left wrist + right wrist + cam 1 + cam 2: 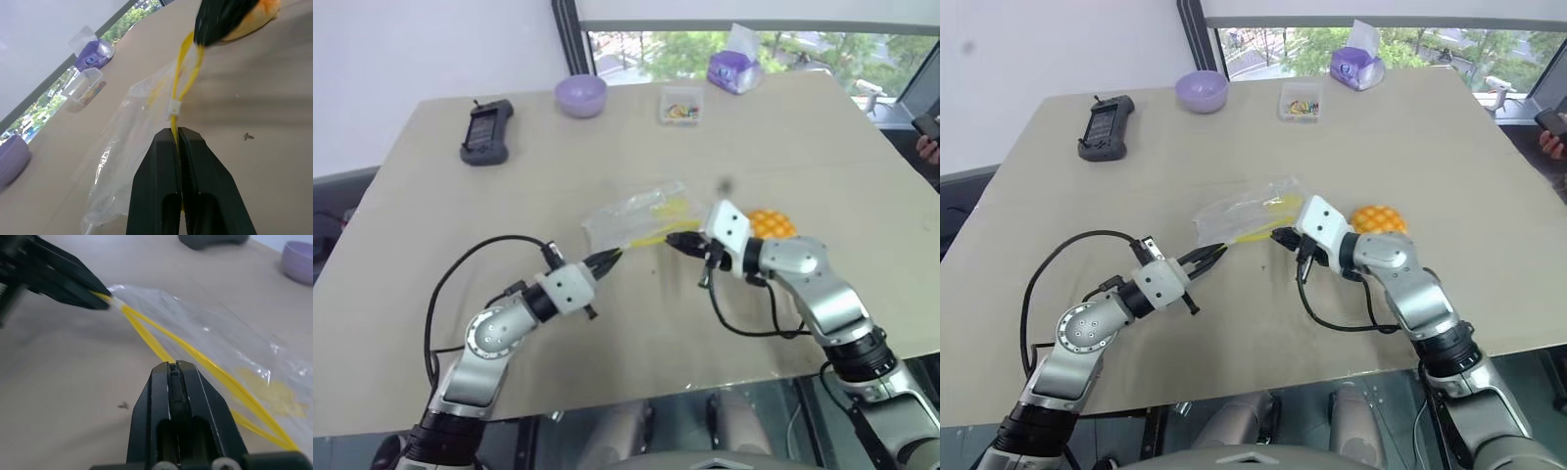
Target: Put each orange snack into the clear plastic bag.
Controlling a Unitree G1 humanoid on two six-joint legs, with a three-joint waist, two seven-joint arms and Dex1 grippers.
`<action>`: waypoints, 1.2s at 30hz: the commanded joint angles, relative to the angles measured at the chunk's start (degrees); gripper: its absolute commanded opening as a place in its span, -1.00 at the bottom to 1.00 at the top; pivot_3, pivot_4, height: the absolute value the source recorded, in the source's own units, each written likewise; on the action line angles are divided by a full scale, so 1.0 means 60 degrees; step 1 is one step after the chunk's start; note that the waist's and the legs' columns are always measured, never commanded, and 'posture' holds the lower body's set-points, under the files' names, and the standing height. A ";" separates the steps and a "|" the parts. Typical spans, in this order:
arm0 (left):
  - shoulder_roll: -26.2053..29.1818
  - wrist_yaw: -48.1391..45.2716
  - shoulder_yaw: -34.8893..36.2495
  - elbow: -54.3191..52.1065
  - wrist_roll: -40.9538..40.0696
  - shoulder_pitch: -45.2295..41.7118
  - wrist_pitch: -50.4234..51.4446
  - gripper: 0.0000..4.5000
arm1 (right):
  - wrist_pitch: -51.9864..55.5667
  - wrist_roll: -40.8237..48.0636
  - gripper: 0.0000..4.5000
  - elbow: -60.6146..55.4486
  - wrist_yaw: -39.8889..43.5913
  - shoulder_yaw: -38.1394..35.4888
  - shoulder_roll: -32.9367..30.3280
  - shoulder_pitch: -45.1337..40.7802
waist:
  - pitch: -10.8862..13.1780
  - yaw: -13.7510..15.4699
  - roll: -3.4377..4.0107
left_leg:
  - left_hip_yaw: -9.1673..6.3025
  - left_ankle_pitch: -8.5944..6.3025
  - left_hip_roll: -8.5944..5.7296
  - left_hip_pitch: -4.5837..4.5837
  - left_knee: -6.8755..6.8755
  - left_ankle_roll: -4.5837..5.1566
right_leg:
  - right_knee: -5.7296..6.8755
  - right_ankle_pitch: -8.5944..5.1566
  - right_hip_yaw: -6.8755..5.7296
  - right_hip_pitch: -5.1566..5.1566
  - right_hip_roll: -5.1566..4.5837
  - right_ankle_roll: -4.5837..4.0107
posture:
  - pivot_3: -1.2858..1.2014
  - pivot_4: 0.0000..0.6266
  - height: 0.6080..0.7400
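Pinching the bag (636, 213) by its yellow strip, the left (612, 258) gripper is clamped tight, the right one shut but empty; 1 bun (770, 224) sits just behind the right gripper.

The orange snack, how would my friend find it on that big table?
Start at the tan table and look toward the robot's right arm. Just behind the right end effector and beside the clear plastic bag sits the orange snack. It is the only round orange-yellow bun with a criss-cross grid on top.

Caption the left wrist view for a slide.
Left gripper shut on the clear plastic bag's yellow zip strip, right gripper at its far end, orange snack behind.
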 commanded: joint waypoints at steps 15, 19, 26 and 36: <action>-0.0045 -0.0286 -0.0264 -0.0089 -0.0069 -0.0259 -0.0450 -1.00 | -0.2818 -0.2940 -0.99 0.3394 -0.1346 0.1566 0.1060 -0.1754 | 0.0000 -0.0084 0.0000 | 0.0008 0.0001 0.0004 0.0007 -0.0003 -0.0001 | 0.0002 0.0000 0.0007 0.0000 0.0007 0.0000 | 0.03 -0.52 0.94; -0.0019 -0.0345 -0.0298 0.0006 -0.0105 -0.0388 -0.0449 -1.00 | -0.4110 -0.4339 -0.48 0.5029 -0.2687 0.1884 0.1088 -0.2700 | 0.0000 -0.0136 0.0000 | 0.0004 0.0002 0.0000 0.0011 -0.0002 -0.0004 | 0.0004 0.0000 0.0004 0.0003 0.0006 0.0000 | 0.03 -0.52 0.94; -0.0048 -0.0175 -0.0121 0.0023 -0.0115 -0.0375 -0.0273 -1.00 | -0.5819 -0.5358 0.88 0.6169 -0.3598 0.2000 0.0609 -0.3220 | 0.0000 -0.0269 0.0000 | 0.0004 0.0003 0.0000 0.0012 -0.0010 -0.0005 | 0.0000 0.0000 0.0004 -0.0002 0.0009 -0.0001 | 0.03 -0.52 0.94; -0.0271 0.0143 -0.0123 0.0130 -0.0034 -0.0681 -0.0019 -1.00 | -0.7453 -0.5610 0.98 0.6229 -0.3558 0.1956 0.0288 -0.3115 | 0.0000 -0.0287 0.0000 | 0.0014 0.0004 0.0003 0.0022 -0.0012 -0.0006 | 0.0005 0.0000 0.0019 -0.0001 0.0016 -0.0001 | 0.03 -0.52 0.94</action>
